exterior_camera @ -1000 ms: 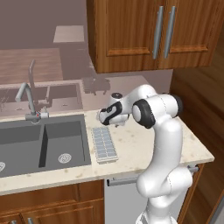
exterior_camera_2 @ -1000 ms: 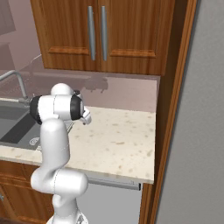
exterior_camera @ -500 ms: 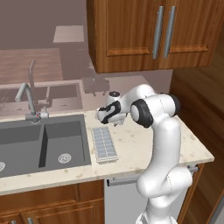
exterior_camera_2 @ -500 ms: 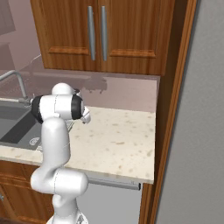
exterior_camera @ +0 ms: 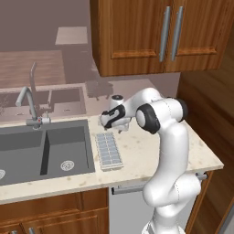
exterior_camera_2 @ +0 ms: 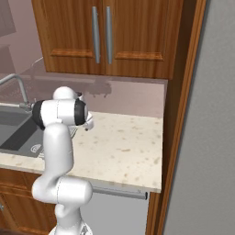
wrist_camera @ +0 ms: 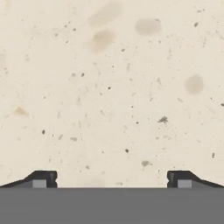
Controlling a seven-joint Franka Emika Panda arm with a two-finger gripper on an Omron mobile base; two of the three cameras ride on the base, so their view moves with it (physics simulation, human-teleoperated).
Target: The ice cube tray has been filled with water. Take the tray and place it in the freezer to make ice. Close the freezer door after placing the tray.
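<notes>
The ice cube tray [exterior_camera: 108, 151], a pale grey-blue grid of small cells, lies flat on the speckled beige counter [exterior_camera: 137, 157] just right of the sink. My gripper [exterior_camera: 119, 130] hangs over the counter just behind the tray's far end and slightly to its right, pointing down. In the hand view the gripper [wrist_camera: 112, 177] is open: its two dark fingertips [wrist_camera: 41, 178] stand wide apart with only bare counter between them. The tray is not held. The freezer and the freezer door are out of view.
A dark double sink [exterior_camera: 45, 151] with a faucet [exterior_camera: 29, 98] lies left of the tray. Wooden upper cabinets [exterior_camera: 160, 36] hang above the counter. A grey dishwasher front [exterior_camera_2: 114, 211] sits under it. A tall wood panel [exterior_camera_2: 181, 114] and a grey surface [exterior_camera_2: 211, 137] bound the right.
The hand has drifted slightly left and a little back. The gripper stays open and the tray has not moved.
</notes>
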